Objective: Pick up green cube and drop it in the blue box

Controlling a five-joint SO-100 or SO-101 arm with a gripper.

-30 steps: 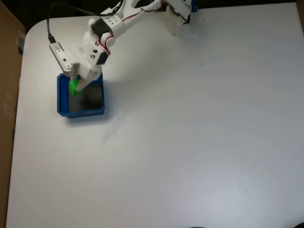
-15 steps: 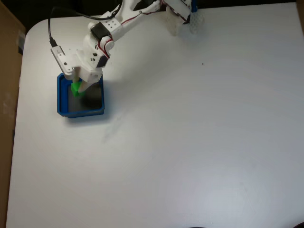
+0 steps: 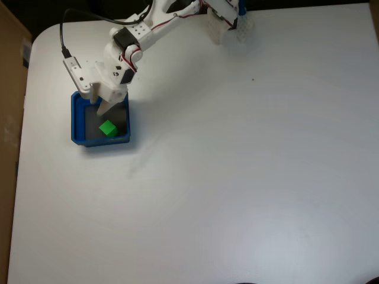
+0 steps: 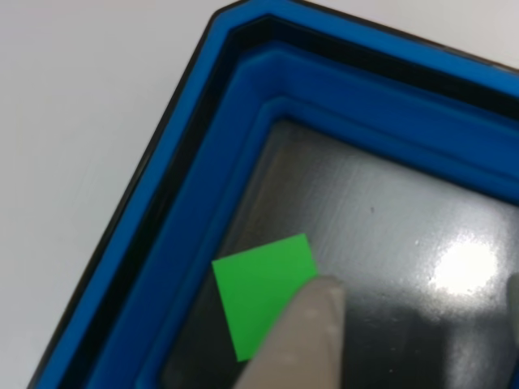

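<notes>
The green cube (image 3: 108,128) lies loose on the grey bottom of the blue box (image 3: 76,121), which stands near the table's left side in the fixed view. My gripper (image 3: 98,107) hangs open just above the box's far half, with nothing between its fingers. In the other view the green cube (image 4: 259,284) rests flat near the inner wall of the blue box (image 4: 243,121). One pale fingertip (image 4: 312,340) overlaps the cube's corner from below, and the gripper (image 4: 418,292) stands slightly open over the bare bottom.
The white arm reaches from its base (image 3: 228,18) at the table's far edge, trailing a black cable (image 3: 61,36). A brown cardboard surface (image 3: 9,77) borders the table on the left. The white table (image 3: 237,165) stretches wide to the right and front.
The gripper has opened and the green cube has dropped from its fingers onto the bottom of the blue box. The arm has barely moved.
</notes>
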